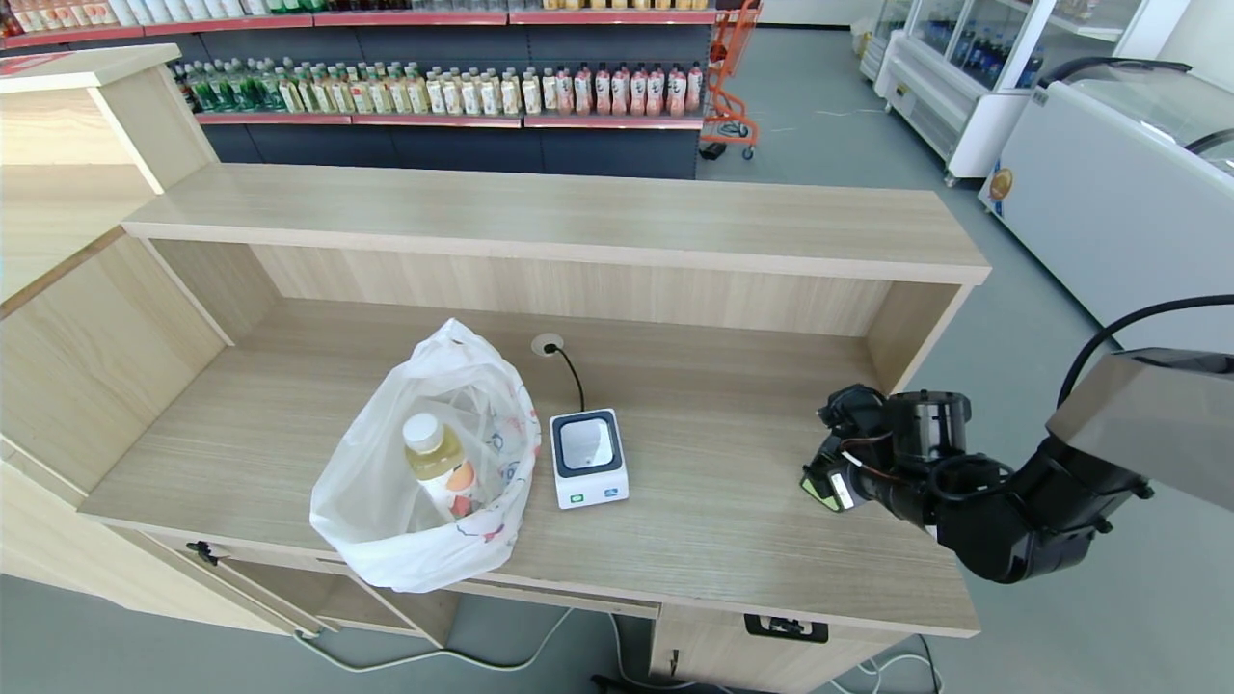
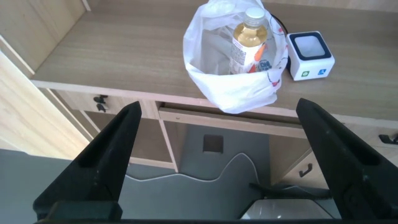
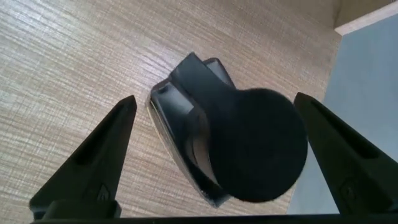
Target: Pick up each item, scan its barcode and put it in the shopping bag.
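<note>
A white plastic shopping bag (image 1: 424, 463) stands open on the wooden counter with a yellow-drink bottle (image 1: 436, 458) upright inside it. The same bag (image 2: 231, 59) and bottle (image 2: 250, 37) appear in the left wrist view. Just right of the bag sits the white barcode scanner (image 1: 588, 458), window facing up. A black item with a round matte head (image 3: 249, 149) lies on the counter near its right edge. My right gripper (image 3: 216, 101) is open, one finger on each side of that item; the arm hangs over the counter's right part (image 1: 834, 453). My left gripper (image 2: 217, 107) is open with nothing in it, out in front of the counter's front edge.
A raised wooden ledge (image 1: 559, 217) runs along the counter's back, with side walls at left and right. The scanner's cable (image 1: 571, 371) runs to a hole in the counter. Drawers (image 2: 124, 109) sit under the front edge. Store shelves and freezers stand beyond.
</note>
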Robot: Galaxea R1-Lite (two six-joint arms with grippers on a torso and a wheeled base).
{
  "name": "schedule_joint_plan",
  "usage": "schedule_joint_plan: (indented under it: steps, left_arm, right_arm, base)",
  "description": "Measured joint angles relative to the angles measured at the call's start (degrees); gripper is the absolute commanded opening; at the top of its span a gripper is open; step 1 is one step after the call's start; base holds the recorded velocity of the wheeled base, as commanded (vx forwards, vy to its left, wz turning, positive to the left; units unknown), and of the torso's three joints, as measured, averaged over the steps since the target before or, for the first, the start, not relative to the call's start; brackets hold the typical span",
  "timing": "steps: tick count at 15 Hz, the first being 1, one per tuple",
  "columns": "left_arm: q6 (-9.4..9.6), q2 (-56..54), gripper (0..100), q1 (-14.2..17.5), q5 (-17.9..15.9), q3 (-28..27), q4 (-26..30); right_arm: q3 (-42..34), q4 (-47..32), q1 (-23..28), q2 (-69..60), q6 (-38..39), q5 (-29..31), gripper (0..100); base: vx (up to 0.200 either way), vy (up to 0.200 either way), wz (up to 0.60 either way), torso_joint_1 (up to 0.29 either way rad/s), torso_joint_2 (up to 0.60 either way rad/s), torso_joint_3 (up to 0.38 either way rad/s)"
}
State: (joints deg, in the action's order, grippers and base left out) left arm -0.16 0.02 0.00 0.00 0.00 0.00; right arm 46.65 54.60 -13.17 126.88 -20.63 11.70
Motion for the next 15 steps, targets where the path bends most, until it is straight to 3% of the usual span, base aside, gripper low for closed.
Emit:
schedule_joint_plan:
  steps: [10, 15]
  left_arm:
    - [0.0, 0.0, 100, 0.0, 0.0, 0.0, 0.0]
    - [0.02, 0.0, 100, 0.0, 0.0, 0.0, 0.0]
  right_arm:
    - [1.46, 2.51, -0.33, 1.6, 0.0, -2.07, 0]
    - [-7.7, 5.78, 1.38, -11.42, -2.66, -1.78, 0]
  base:
    - [0.0, 0.0, 0.0, 0.0, 0.0, 0.0]
    - [0.0, 0.0, 0.0, 0.0, 0.0, 0.0]
